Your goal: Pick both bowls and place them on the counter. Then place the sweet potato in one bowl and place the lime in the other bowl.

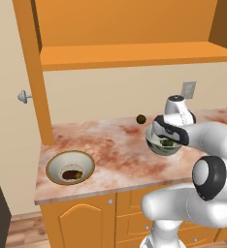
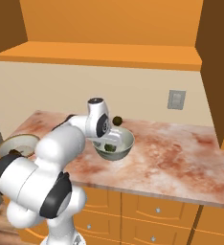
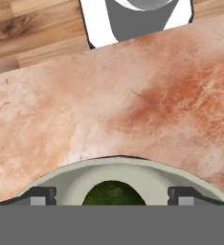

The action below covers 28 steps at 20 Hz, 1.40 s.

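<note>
Left base view: we judge the lime drop done; lift straight up, don't clip the grey-green bowl (image 1: 165, 145). Cream bowl (image 1: 70, 167) holds the sweet potato (image 1: 72, 174).

Right base view: lime (image 2: 110, 148) sits inside that bowl on the counter (image 2: 171, 153).

Hand view: gripper (image 3: 112, 196) spread wide, lime between the fingertips (image 3: 42, 196), unpinched.

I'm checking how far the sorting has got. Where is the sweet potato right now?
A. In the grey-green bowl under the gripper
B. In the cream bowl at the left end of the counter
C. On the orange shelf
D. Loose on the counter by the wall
B: the dark brown sweet potato lies inside the cream bowl, while the grey-green bowl holds the lime.
</note>
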### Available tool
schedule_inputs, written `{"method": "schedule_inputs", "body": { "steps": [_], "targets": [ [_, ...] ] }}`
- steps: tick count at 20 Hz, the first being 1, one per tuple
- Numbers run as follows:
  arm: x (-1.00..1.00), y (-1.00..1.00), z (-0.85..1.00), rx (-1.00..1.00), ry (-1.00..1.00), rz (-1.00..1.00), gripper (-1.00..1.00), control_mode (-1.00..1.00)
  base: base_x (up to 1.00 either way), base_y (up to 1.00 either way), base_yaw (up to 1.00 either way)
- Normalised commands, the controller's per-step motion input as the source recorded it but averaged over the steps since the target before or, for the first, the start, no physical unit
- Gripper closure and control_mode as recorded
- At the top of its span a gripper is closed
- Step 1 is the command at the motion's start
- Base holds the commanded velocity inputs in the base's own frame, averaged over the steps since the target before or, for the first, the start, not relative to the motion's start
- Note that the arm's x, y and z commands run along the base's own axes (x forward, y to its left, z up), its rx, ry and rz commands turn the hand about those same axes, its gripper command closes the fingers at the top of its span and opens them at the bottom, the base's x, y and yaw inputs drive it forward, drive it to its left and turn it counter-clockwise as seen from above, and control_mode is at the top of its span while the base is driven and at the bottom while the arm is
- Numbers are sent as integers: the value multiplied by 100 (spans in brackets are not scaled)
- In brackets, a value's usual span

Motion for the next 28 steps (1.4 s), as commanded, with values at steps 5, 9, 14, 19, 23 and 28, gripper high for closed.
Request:
{"method": "schedule_inputs", "body": {
  "steps": [5,9,14,19,23,28],
  "targets": [
    [0,7,33,0,0,-1,-100,-100,0,0,0],
    [-18,1,44,0,-2,0,-100,-100,0,0,0],
    [-56,5,41,0,-4,0,-100,-100,0,0,0],
    [-80,24,32,0,-4,0,-100,-100,0,0,0],
    [-92,42,31,0,-1,0,-100,-100,0,0,0],
    [-95,52,31,0,0,0,-100,-100,0,0,0]
  ]
}}
